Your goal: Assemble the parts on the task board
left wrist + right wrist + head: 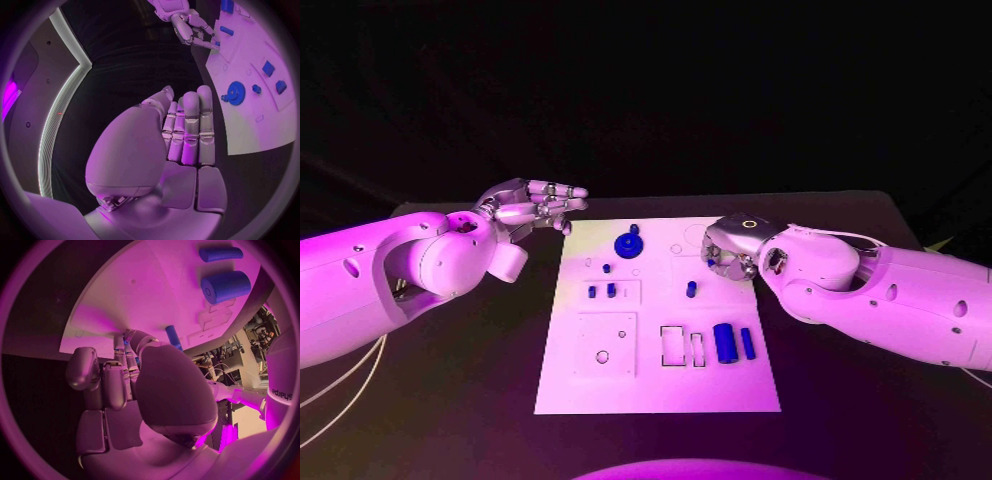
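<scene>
The white task board (661,375) lies in the middle of the black table. On its far part sits a blue gear (629,243) (236,92), with small blue pieces (602,291) nearer and a short peg (691,289) (174,336) further right. A thick blue cylinder (724,342) (226,286) and a thin one (749,343) lie near the right edge. My right hand (733,250) (134,385) reaches down onto the board's right side, fingertips curled on a small blue part (127,341) that is mostly hidden. My left hand (531,210) (181,135) hovers off the far left corner, fingers straight, holding nothing.
Rectangular recesses (682,345) and a round hole (602,356) mark the near half of the board. Bare black table (459,400) runs along both sides of the board and in front of it.
</scene>
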You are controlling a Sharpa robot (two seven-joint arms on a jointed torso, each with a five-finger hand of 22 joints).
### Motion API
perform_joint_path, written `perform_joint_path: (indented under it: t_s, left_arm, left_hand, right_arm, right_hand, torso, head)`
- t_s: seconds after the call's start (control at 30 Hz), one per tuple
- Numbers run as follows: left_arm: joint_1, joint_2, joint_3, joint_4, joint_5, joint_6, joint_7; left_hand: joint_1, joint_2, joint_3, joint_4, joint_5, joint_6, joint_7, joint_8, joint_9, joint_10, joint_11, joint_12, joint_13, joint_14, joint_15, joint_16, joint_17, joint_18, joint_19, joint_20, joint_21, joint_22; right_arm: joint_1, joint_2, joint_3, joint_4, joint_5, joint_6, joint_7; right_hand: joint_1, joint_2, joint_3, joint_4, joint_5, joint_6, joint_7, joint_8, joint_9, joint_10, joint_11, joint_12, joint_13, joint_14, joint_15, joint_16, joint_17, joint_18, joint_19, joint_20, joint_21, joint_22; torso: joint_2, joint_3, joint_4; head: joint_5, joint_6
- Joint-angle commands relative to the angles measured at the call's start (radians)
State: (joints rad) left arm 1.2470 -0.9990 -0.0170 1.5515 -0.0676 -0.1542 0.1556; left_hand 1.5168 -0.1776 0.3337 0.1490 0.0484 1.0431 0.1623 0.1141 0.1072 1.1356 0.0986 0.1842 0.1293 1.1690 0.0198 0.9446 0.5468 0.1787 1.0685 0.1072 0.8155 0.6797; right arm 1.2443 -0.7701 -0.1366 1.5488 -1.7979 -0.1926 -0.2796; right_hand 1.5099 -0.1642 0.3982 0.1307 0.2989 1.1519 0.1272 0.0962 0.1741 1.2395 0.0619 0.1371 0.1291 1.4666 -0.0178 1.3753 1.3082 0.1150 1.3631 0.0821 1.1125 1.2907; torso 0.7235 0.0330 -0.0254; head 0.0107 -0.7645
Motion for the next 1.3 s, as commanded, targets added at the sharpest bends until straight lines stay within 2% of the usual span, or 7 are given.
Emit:
perform_joint_path:
  t_s: [0.03, 0.43, 0.7, 0.93, 1.13, 1.23, 1.3]
  left_arm:
    - [0.002, 0.001, 0.001, 0.003, -0.009, 0.013, 0.004]
    - [0.002, 0.002, 0.001, -0.002, -0.011, 0.013, -0.005]
    - [0.002, 0.005, 0.001, -0.006, -0.017, 0.019, -0.015]
    - [0.002, 0.008, 0.001, -0.009, -0.018, 0.021, -0.018]
    - [0.001, 0.011, 0.001, -0.013, -0.018, 0.022, -0.019]
    - [0.001, 0.015, 0.000, -0.015, -0.018, 0.023, -0.019]
    - [0.001, 0.018, 0.000, -0.016, -0.019, 0.024, -0.018]
  left_hand:
    - [0.003, 0.008, 0.001, -0.004, 0.000, -0.001, 0.003, 0.000, -0.001, -0.003, 0.000, 0.003, 0.002, -0.007, 0.000, -0.005, -0.002, 0.006, -0.003, 0.001, -0.006, -0.001]
    - [0.006, 0.010, 0.001, -0.008, 0.000, -0.004, 0.005, -0.001, -0.003, -0.008, 0.002, 0.005, 0.002, -0.007, 0.001, -0.006, -0.004, 0.006, -0.001, 0.002, -0.008, -0.003]
    - [0.005, 0.010, -0.004, -0.012, 0.000, -0.016, 0.013, -0.007, -0.008, -0.023, 0.008, 0.007, 0.001, -0.010, 0.006, -0.009, -0.010, 0.005, 0.000, 0.004, -0.014, -0.007]
    - [0.005, 0.010, -0.005, -0.014, 0.000, -0.018, 0.014, -0.008, -0.009, -0.027, 0.009, 0.008, 0.001, -0.013, 0.007, -0.011, -0.012, 0.005, -0.001, 0.005, -0.017, -0.009]
    - [0.004, 0.011, -0.006, -0.015, 0.000, -0.020, 0.015, -0.008, -0.010, -0.030, 0.010, 0.009, 0.001, -0.015, 0.008, -0.012, -0.014, 0.005, -0.002, 0.006, -0.019, -0.010]
    - [0.004, 0.011, -0.006, -0.015, 0.000, -0.020, 0.015, -0.008, -0.010, -0.030, 0.010, 0.009, 0.001, -0.015, 0.008, -0.012, -0.014, 0.005, -0.002, 0.006, -0.019, -0.010]
    - [0.004, 0.011, -0.006, -0.015, 0.000, -0.020, 0.016, -0.008, -0.010, -0.030, 0.010, 0.009, 0.001, -0.015, 0.008, -0.013, -0.014, 0.005, -0.002, 0.006, -0.019, -0.010]
  right_arm:
    - [-0.008, -0.003, -0.005, -0.001, -0.012, 0.026, -0.017]
    - [-0.009, -0.014, -0.005, 0.015, -0.013, -0.085, -0.009]
    - [-0.005, -0.035, 0.000, 0.049, -0.008, -0.120, -0.008]
    - [0.006, -0.082, 0.009, 0.118, 0.012, -0.118, -0.018]
    - [0.015, -0.108, 0.015, 0.212, 0.022, -0.133, -0.024]
    - [0.016, -0.094, 0.016, 0.244, 0.023, -0.139, -0.022]
    - [0.016, -0.075, 0.017, 0.260, 0.026, -0.139, -0.019]
  right_hand:
    - [0.011, 0.028, 0.019, -0.011, -0.011, 0.010, -0.001, 0.007, 0.003, 0.016, -0.007, 0.005, 0.005, 0.059, -0.007, 0.006, 0.004, -0.021, 0.009, -0.002, 0.010, 0.007]
    - [-0.019, 0.023, 0.051, -0.035, -0.036, 0.021, -0.002, 0.004, 0.010, 0.031, -0.009, -0.010, 0.009, 0.058, -0.007, 0.013, 0.005, -0.023, 0.007, -0.004, 0.028, 0.029]
    - [-0.039, 0.019, 0.054, -0.039, -0.059, 0.024, -0.004, 0.002, 0.013, 0.035, -0.010, -0.018, 0.011, 0.058, -0.007, 0.015, 0.004, -0.024, 0.006, -0.002, 0.032, 0.035]
    - [-0.050, 0.016, 0.053, -0.039, -0.071, 0.026, -0.006, 0.001, 0.014, 0.038, -0.011, -0.022, 0.013, 0.057, -0.007, 0.016, 0.004, -0.024, 0.006, -0.002, 0.034, 0.039]
    - [-0.054, 0.015, 0.053, -0.039, -0.073, 0.027, -0.006, 0.000, 0.015, 0.039, -0.011, -0.023, 0.013, 0.057, -0.007, 0.016, 0.004, -0.024, 0.007, -0.002, 0.036, 0.040]
    - [-0.054, 0.015, 0.053, -0.039, -0.073, 0.027, -0.006, 0.000, 0.015, 0.039, -0.011, -0.023, 0.013, 0.057, -0.007, 0.016, 0.004, -0.024, 0.007, -0.002, 0.036, 0.040]
    - [-0.055, 0.015, 0.053, -0.039, -0.074, 0.027, -0.006, 0.000, 0.015, 0.039, -0.011, -0.024, 0.013, 0.057, -0.007, 0.016, 0.004, -0.024, 0.007, -0.002, 0.036, 0.041]
  torso:
    - [0.000, -0.0001, 0.0002]
    - [-0.001, -0.0004, 0.0005]
    - [-0.001, -0.0006, -0.0003]
    - [-0.001, -0.0006, -0.0013]
    - [-0.002, -0.0003, -0.0018]
    - [-0.001, 0.0002, 0.0001]
    - [-0.001, 0.0002, 0.0000]
  head:
    - [0.000, -0.001]
    - [0.002, -0.001]
    - [0.002, 0.004]
    - [0.005, 0.006]
    - [0.010, 0.007]
    - [0.017, 0.005]
    - [0.029, 0.007]
